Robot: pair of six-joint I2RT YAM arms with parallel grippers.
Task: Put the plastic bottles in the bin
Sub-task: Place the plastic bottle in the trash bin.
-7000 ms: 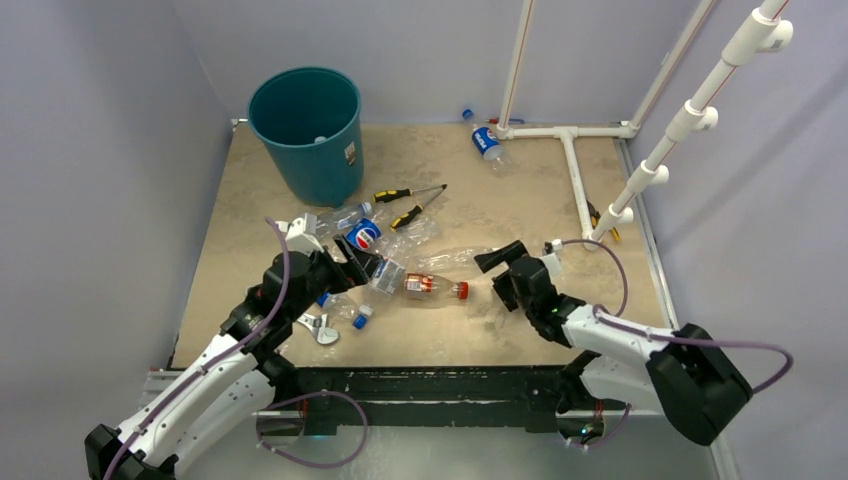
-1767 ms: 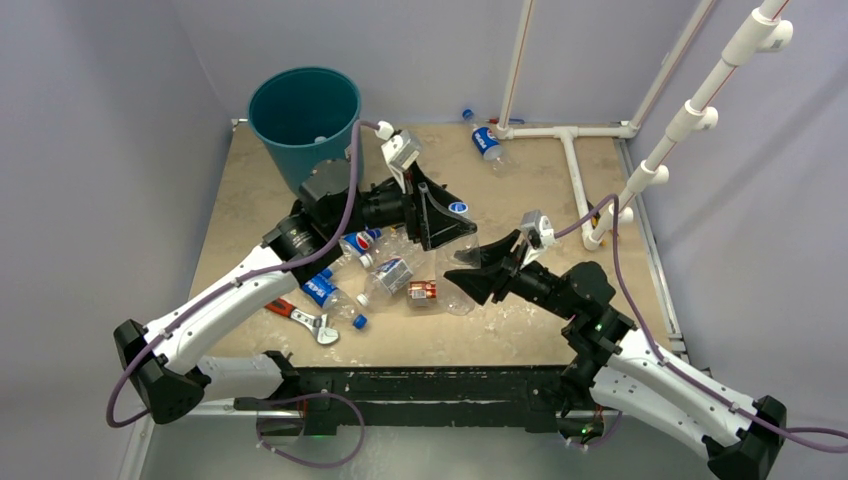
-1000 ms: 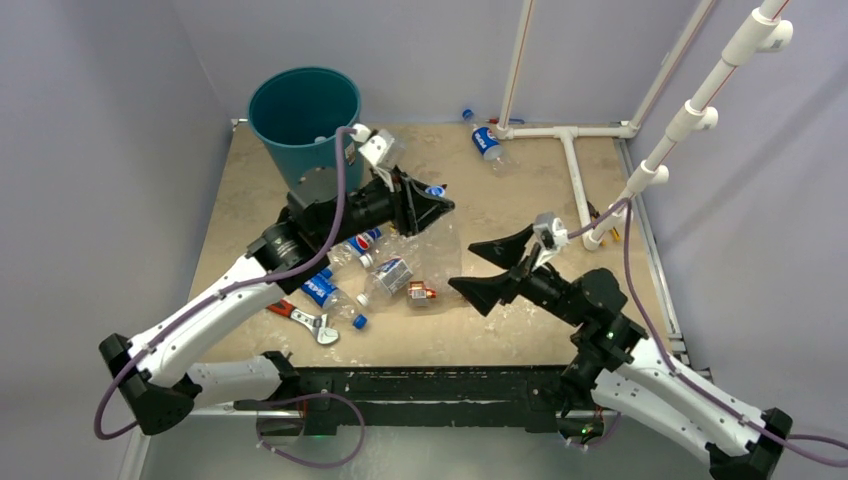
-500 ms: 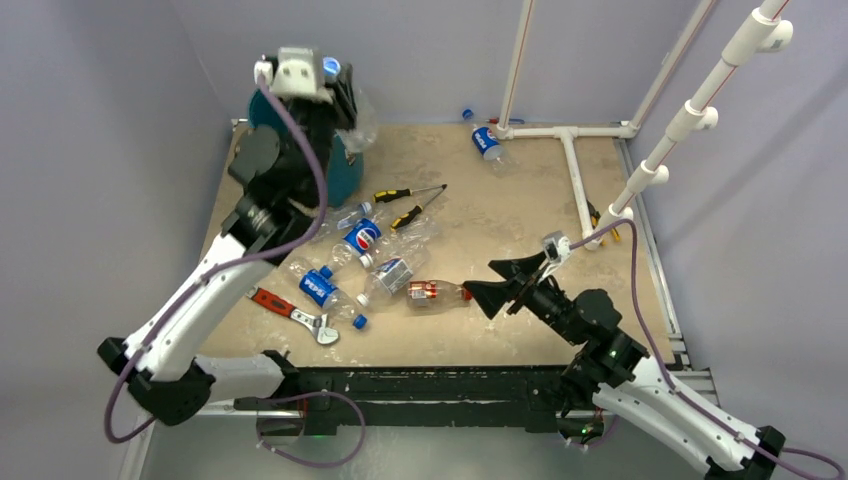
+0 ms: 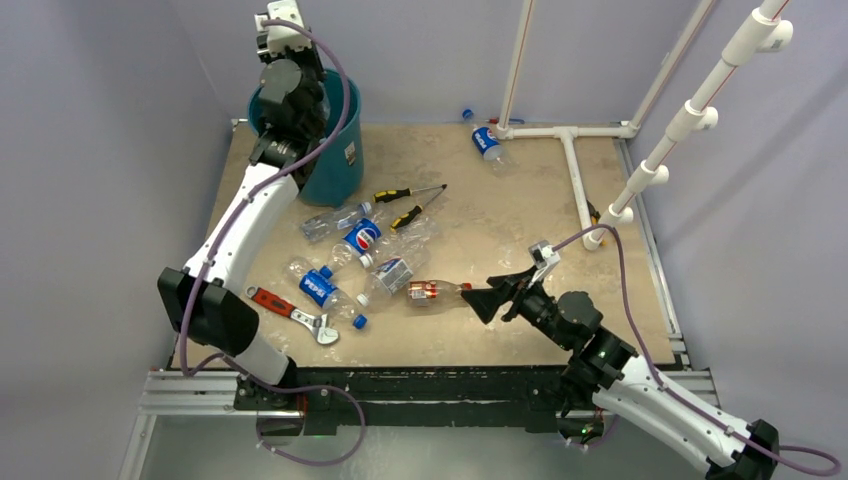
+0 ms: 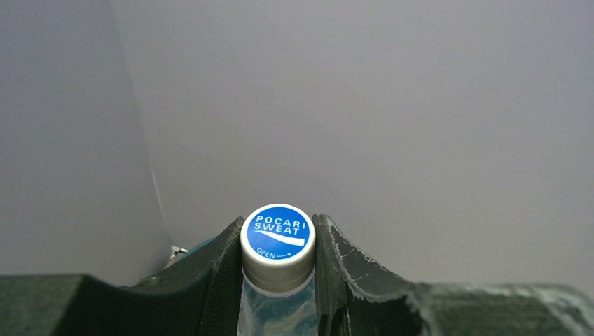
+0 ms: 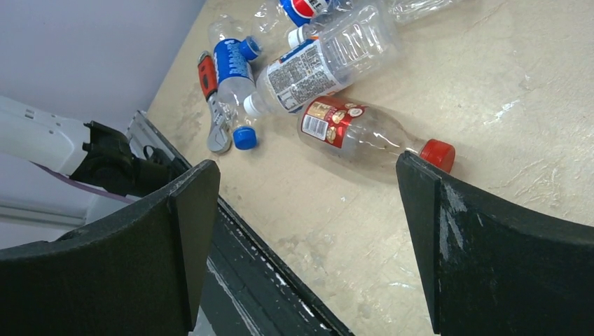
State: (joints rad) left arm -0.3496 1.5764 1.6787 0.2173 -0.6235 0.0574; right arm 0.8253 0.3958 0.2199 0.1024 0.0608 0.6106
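Your left arm [image 5: 240, 220] hides most of the bin [image 5: 338, 170], upper left. The left gripper [image 6: 277, 234] pinches a Pocari Sweat bottle [image 6: 274, 308], cap up, body cut off. Your right gripper [image 7: 308, 168], spread wide and empty, frames a red-capped bottle [image 7: 350, 129] lying flat, cap pointing right, near the wrench [image 7: 208, 80] and more bottles [image 7: 329, 59].

On my overhead feed I see a beige mottled tabletop [image 5: 520, 230] boxed in by plain grey-lilac walls [image 5: 420, 50]. Just above the middle of the frame lies a long yellow-and-black screwdriver [image 5: 408, 192], its steel shaft pointing right. Another yellow-and-black screwdriver [image 5: 406, 215] lies just below it. A red-handled steel wrench [image 5: 295, 313] lies at lower left, its jaw end toward the bottom edge. White plastic pipework [image 5: 575, 170] forms a T on the table at upper right. A white jointed pole [image 5: 690, 112] slants up the right side. At its foot I make out a yellow-and-black handle [image 5: 596, 214], mostly hidden.
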